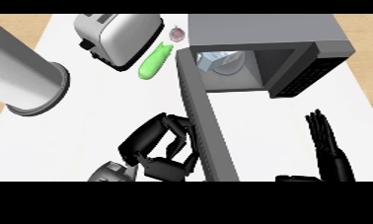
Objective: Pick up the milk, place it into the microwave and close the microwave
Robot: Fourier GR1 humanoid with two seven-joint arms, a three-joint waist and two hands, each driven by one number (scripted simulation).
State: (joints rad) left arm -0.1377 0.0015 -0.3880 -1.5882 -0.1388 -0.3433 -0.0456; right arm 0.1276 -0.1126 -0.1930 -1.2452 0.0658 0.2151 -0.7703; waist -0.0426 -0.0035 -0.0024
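The grey microwave [270, 33] stands at the back right with its door [207, 119] swung wide open, edge-on and reaching toward me. Inside the cavity a pale milk carton [211, 60] rests on the round turntable, partly hidden by the door frame. My left hand [157, 144] is low on the left, outer side of the door. Its fingers are loosely bent, their tips touch the door panel, and they hold nothing. My right hand [328, 144] rests open at the lower right, fingers up, away from the microwave.
A silver toaster [120, 35] sits at the back left, a green cucumber [154, 61] beside it and a small purplish bulb [177, 34] near the microwave's corner. A large grey cylinder [33, 80] stands at the left edge of the white counter [94, 114].
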